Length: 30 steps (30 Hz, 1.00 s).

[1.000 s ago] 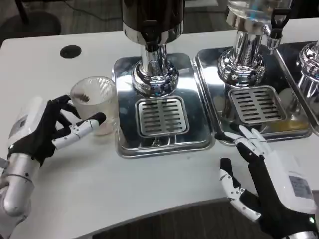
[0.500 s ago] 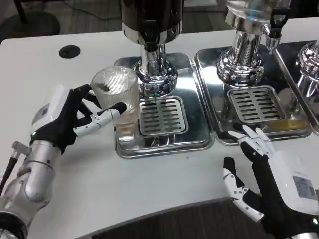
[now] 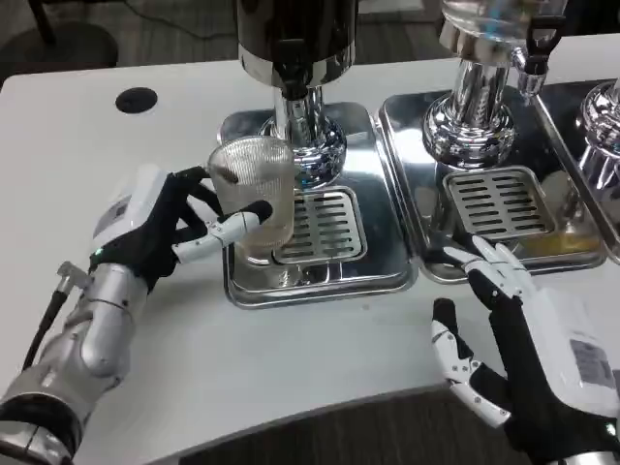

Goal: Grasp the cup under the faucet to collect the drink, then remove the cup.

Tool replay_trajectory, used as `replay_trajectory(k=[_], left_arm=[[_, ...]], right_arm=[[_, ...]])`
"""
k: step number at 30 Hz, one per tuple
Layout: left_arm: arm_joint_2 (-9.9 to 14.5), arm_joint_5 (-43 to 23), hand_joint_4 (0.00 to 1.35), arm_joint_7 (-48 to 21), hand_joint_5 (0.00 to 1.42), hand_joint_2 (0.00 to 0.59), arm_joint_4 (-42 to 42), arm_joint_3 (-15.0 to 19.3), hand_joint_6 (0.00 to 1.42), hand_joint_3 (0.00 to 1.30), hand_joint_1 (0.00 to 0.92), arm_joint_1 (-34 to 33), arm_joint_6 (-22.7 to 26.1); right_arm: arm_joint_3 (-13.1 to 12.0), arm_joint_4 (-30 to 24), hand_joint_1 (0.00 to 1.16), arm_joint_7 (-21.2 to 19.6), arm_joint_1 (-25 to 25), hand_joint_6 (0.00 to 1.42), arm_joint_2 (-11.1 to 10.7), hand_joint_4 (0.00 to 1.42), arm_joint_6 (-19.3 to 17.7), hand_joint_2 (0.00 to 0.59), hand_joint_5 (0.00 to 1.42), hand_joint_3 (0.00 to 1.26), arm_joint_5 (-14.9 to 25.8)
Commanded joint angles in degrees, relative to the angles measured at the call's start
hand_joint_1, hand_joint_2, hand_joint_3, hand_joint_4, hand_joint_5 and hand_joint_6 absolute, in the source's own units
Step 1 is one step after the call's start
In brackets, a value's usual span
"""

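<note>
I see a second chrome dispenser (image 3: 480,97) on its own steel drip tray (image 3: 407,165) with slotted grate (image 3: 499,201), and a black grommet hole (image 3: 136,100) in the white table (image 3: 320,354).

Head cam, steep downward, near table (image 3: 58,116)

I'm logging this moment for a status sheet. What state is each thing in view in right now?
cup: upright, looks empty, held over the left edge of the drip tray.
left hand: grips the cup.
right hand: holds nothing, fingers spread, held above the table.
drip tray: grate in place.
faucet: no drink seen flowing.
</note>
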Motion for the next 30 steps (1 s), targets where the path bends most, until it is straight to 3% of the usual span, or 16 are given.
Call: replay_trajectory(k=[1, 18, 30], left_arm=[[-1.40, 1.01, 0.55, -0.39, 0.83, 0.240, 0.23, -0.78, 1.24, 0.45, 0.283, -2.67, 0.12], [-5.04, 3.54, 0.55, -1.42, 0.83, 0.240, 1.50, -3.16, 1.20, 0.45, 0.283, -6.03, 4.52], [-4.97, 3.88, 0.50, -4.25, 0.76, 0.230, 1.82, -3.71, 1.07, 0.41, 0.254, -6.20, 6.06]], right_arm=[[-0.01, -1.15, 0.43, -0.41, 0.51, 0.23, 0.36, 0.13, -0.32, 0.549, 0.10, 0.29, -0.63], [0.01, -3.19, 0.43, 0.38, 2.13, 0.23, 1.50, 0.13, 0.89, 0.549, 0.11, 0.29, -1.24], [0.21, -2.69, 0.43, 0.88, 1.60, 0.24, 2.20, 0.14, 0.92, 0.549, 0.11, 0.29, -1.11]])
